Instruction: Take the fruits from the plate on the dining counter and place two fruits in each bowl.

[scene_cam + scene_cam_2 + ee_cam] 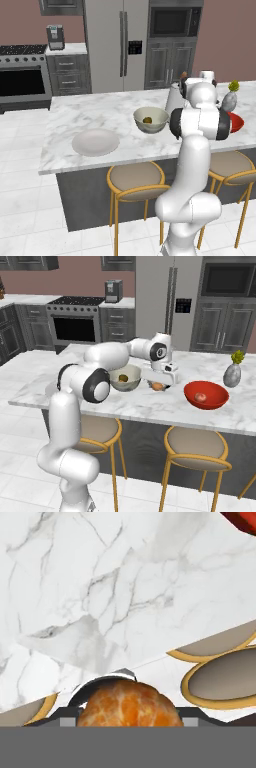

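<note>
We see gripper pinching round orange-brown fruit, mottled peel, above white-grey veined marble dining counter, between deep beige-grey bowl and glossy red shallow bowl.

Open marble between deep beige-grey bowl at 9 o'clock and shallow glossy red bowl at 3 o'clock; grey vase blocks 1 o'clock, behind red bowl.
</note>
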